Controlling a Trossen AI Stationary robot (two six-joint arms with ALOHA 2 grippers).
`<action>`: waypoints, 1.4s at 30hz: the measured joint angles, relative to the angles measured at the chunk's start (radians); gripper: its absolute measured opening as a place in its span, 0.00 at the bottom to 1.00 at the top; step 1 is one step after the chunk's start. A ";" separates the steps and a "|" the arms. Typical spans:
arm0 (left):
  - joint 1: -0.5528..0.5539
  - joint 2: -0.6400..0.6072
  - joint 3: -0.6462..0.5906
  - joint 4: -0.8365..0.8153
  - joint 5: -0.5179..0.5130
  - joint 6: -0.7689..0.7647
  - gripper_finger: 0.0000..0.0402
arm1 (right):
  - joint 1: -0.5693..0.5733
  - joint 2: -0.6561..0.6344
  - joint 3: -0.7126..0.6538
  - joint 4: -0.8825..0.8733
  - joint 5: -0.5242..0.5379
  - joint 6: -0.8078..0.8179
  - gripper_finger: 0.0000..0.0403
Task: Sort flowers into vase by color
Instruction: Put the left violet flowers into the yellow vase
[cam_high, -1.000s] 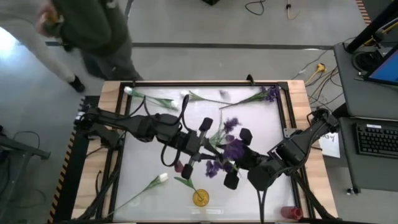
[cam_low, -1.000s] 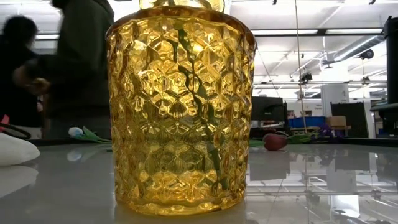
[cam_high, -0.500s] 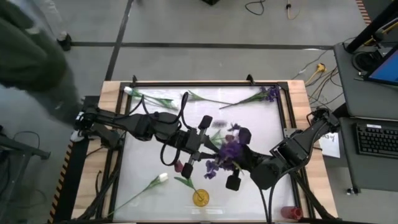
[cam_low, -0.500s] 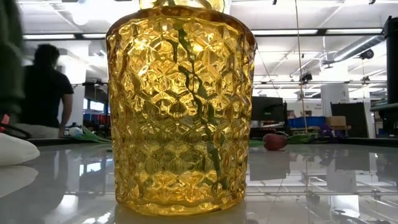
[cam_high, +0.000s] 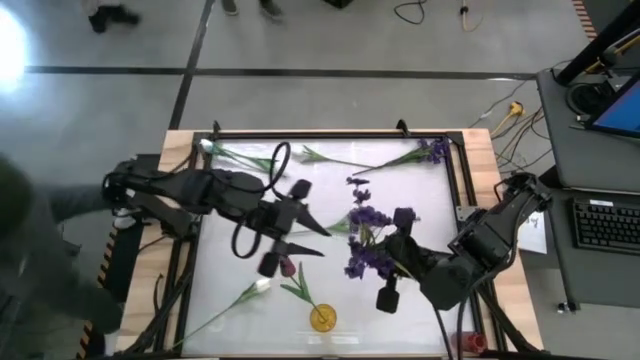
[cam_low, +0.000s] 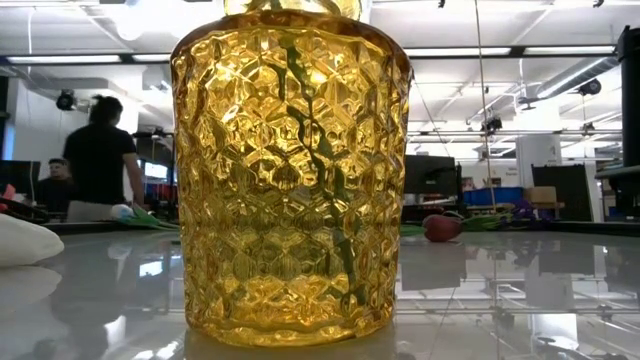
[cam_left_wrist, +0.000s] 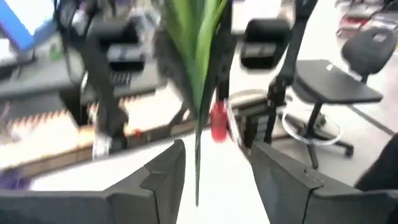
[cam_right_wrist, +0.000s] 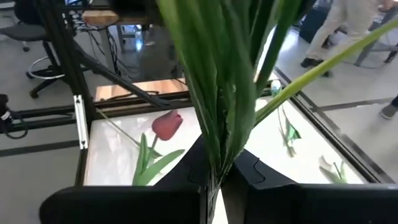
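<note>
Flowers with thin artificial stems and green leaves lie scattered over the white tabletop (cam_high: 420, 200), while a bunch of purple blossom sprigs (cam_high: 366, 240) is held above the table's centre by the right gripper (cam_high: 393, 258), which reaches in from the 4 o'clock side; in the right wrist view its fingers (cam_right_wrist: 186, 163) are pressed together on the bunch's green stems (cam_right_wrist: 217, 93), which fan upward from between them. The left gripper (cam_high: 283, 228), extended from 9 o'clock, hovers just left of the bunch with its fingers spread wide, and in the left wrist view several long green leaves tapering into a thin stem hang between the fingers (cam_left_wrist: 163, 168) without touching either. Just beside that gripper at 6 o'clock is a dark red tulip bud (cam_high: 288, 266), its stem standing in the amber vase, with a white tulip bud (cam_high: 262, 285) on a long stem near it toward 7 o'clock. The amber faceted glass vase (cam_high: 322, 318) stands near the table's 6 o'clock edge, a green stem showing through its wall in the low view (cam_low: 330, 180). Along the 12 o'clock edge lie another white tulip (cam_high: 207, 147) at 11 o'clock and a purple sprig (cam_high: 434, 151) at 1 o'clock. A person in a dark top (cam_low: 98, 170) stands in the room beyond the table
</note>
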 joint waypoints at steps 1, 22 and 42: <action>-0.008 -0.012 0.000 -0.044 -0.020 -0.016 0.42 | 0.009 0.003 0.000 0.002 0.000 0.000 0.03; -0.212 -0.185 -0.010 -0.519 -0.322 -0.309 0.31 | 0.085 0.301 -0.002 0.299 0.023 0.031 0.03; -0.635 -0.085 -0.016 -0.522 -0.732 -0.785 0.31 | 0.096 0.424 -0.002 0.318 0.071 0.152 0.03</action>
